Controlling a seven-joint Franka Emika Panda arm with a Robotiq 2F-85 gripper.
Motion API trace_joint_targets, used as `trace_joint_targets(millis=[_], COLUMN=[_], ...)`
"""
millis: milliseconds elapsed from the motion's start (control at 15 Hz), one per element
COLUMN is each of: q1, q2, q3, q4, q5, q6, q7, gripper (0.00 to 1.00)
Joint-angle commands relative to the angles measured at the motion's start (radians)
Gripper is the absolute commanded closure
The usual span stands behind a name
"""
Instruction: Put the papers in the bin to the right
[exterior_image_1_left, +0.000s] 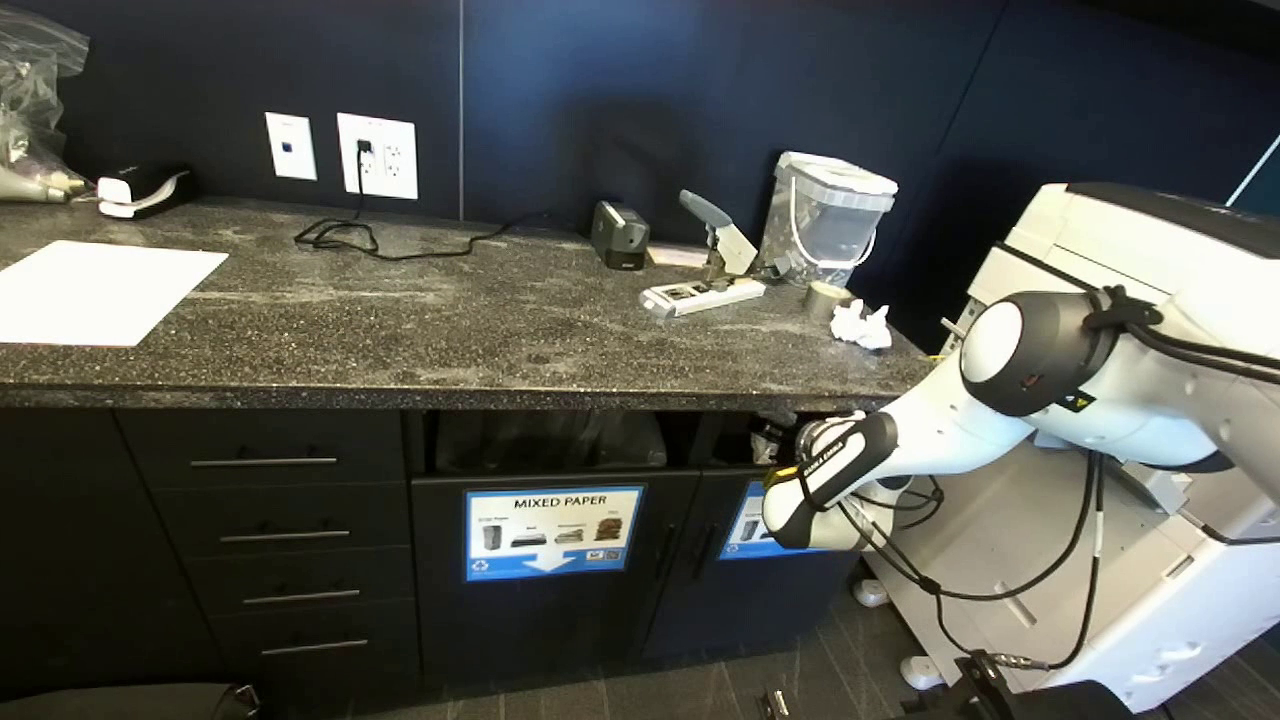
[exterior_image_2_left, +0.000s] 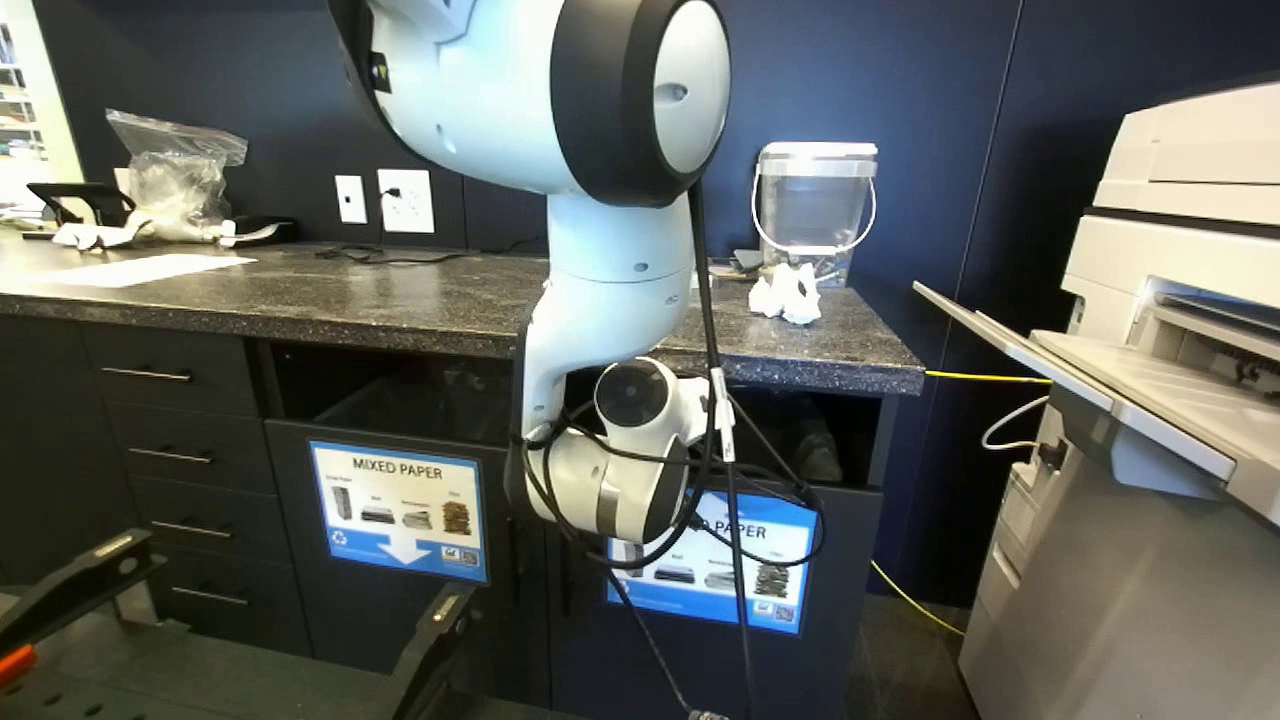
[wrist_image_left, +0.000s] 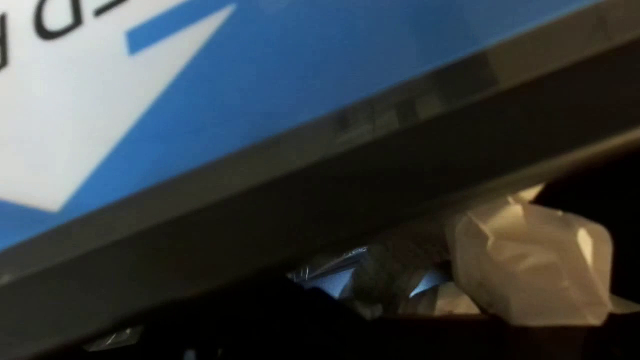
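A crumpled white paper wad (exterior_image_1_left: 862, 327) sits on the counter's far right end; it also shows in an exterior view (exterior_image_2_left: 786, 295). My arm's wrist (exterior_image_2_left: 610, 485) is low in front of the cabinet, at the dark slot (exterior_image_2_left: 855, 440) above the right-hand MIXED PAPER sign (exterior_image_2_left: 750, 570). In the wrist view, another pale crumpled paper (wrist_image_left: 535, 270) is inside the dark slot, with blue and white scraps (wrist_image_left: 332, 282) beside it. My gripper's fingers are lost in shadow, so I cannot tell whether they hold this paper. The pale grey bucket-shaped bin is on the counter near the wall.
A large flat white sheet (exterior_image_1_left: 100, 290) lies on the counter (exterior_image_1_left: 450, 320). Near the wad are a tape roll (exterior_image_1_left: 828, 300), a long stapler (exterior_image_1_left: 705, 295), a sharpener (exterior_image_1_left: 620, 236) and a clear lidded bucket (exterior_image_1_left: 825, 220). A printer (exterior_image_2_left: 1150, 330) stands right. Loose cables (exterior_image_2_left: 735, 520) hang from the arm.
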Motion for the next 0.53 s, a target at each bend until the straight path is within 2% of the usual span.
trace_joint_targets(millis=[0,267,467], q1=[-0.009,-0.006,-0.003], q2=[-0.113,-0.182,-0.246], q3=[-0.035,-0.065,-0.090], q4=[-0.136,-0.210,-0.299], q5=[-0.053,-0.067,-0.107], q6=[0.058,0.111,0.075], q7=[-0.030,-0.047,-0.060], gripper=[0.01,0.00,0.00])
